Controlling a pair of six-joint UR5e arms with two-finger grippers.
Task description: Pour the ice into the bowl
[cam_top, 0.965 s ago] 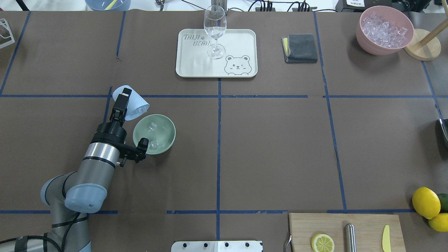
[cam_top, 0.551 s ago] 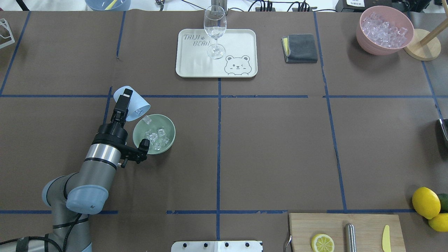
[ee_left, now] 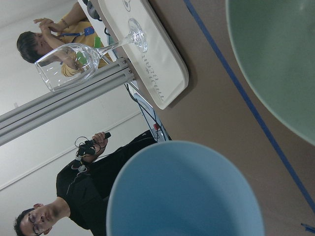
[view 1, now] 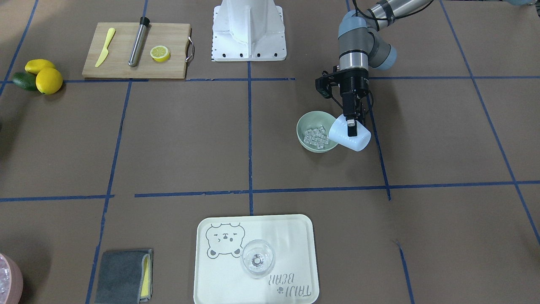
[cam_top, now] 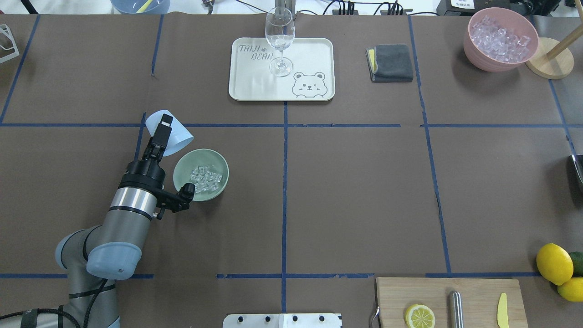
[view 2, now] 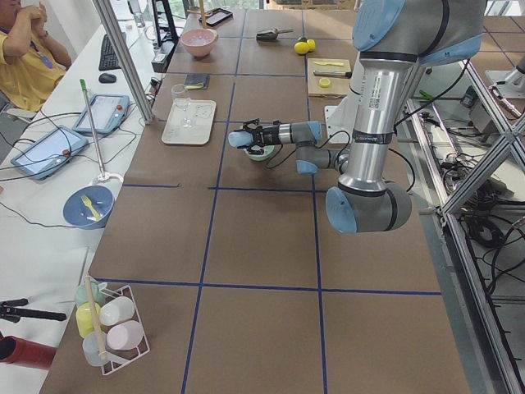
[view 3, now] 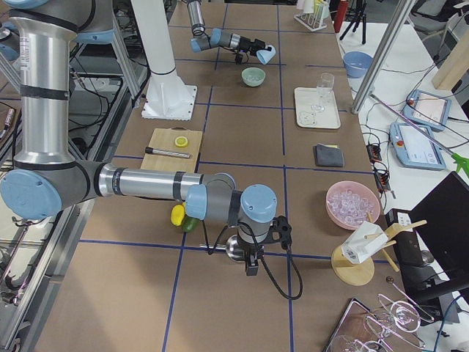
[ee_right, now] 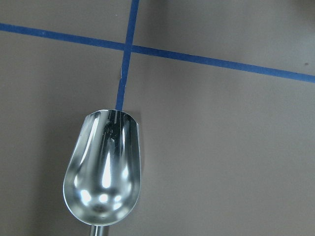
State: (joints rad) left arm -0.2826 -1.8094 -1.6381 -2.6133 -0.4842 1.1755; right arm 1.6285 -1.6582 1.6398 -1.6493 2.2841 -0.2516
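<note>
Left end effector (cam_top: 164, 124) clamped on blue cup (cam_top: 180, 136), tipped at bowl (cam_top: 222, 165) edge. Ice (cam_top: 206, 178) lies inside. Right end effector (view 3: 251, 268): grip can't be told.

The ice (cam_top: 206, 178) that was tumbling from the blue cup (cam_top: 179, 136) a second ago has settled in a heap in the mint-green bowl (cam_top: 222, 160). The left hand (cam_top: 165, 131) has tipped the emptied cup further.

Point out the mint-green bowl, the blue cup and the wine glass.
mint-green bowl (cam_top: 200, 157): overhead view, bare inner wall.
blue cup (cam_top: 180, 135): overhead view, outer side wall.
wine glass (cam_top: 279, 32): overhead view, its bowl.
</note>
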